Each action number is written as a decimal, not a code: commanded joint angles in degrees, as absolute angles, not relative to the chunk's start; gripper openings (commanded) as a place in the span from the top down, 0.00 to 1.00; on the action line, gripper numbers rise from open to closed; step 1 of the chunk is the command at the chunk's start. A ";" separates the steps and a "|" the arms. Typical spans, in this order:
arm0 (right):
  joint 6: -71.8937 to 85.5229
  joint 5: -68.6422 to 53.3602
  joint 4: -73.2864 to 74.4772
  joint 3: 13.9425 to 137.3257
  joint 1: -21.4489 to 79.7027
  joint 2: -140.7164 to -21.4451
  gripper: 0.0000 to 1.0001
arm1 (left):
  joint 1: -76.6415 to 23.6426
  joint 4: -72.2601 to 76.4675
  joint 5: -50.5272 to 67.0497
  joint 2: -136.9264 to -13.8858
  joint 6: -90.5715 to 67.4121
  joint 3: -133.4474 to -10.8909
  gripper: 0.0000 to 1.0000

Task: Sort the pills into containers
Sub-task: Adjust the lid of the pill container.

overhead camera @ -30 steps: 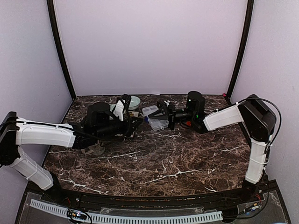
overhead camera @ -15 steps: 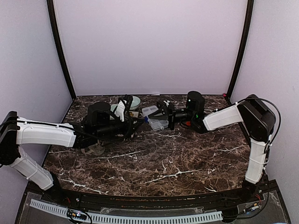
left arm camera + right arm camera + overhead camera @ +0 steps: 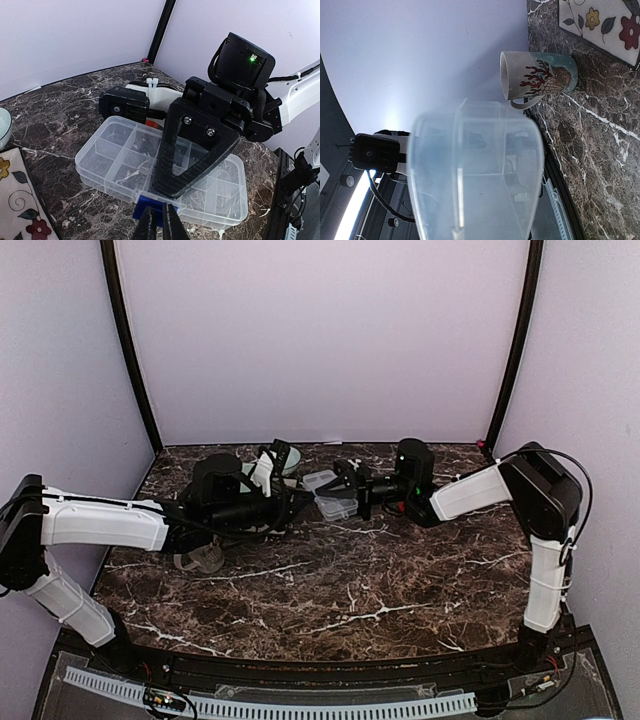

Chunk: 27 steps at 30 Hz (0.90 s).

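Organiser box, clear plastic with gridded cells: held above the dark marble table toward its far side, between the two arms.
Blue tab: on the box's near edge in the left wrist view.
Left gripper: fingers drawn nearly together, tips at the blue tab.
Right gripper: one black finger lies across the box top; it grips the box.
Red-coral mug, floral tile, pale green bowl: left of the box.
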State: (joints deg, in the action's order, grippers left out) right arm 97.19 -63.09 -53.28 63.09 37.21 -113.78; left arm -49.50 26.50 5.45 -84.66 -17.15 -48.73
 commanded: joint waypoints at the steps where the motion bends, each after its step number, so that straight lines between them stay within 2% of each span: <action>1: 100.06 -63.70 -59.90 65.13 37.67 -114.70 1.00 | -49.22 26.23 6.46 -85.10 -16.91 -49.74 0.91; 8: 106.04 -63.31 -67.75 65.17 37.57 -116.27 1.00 | -48.88 26.82 5.17 -84.47 -17.18 -48.29 0.91; 27: 107.51 -63.04 -69.43 65.29 37.10 -116.61 1.00 | -48.16 27.76 5.13 -84.15 -18.24 -46.54 0.92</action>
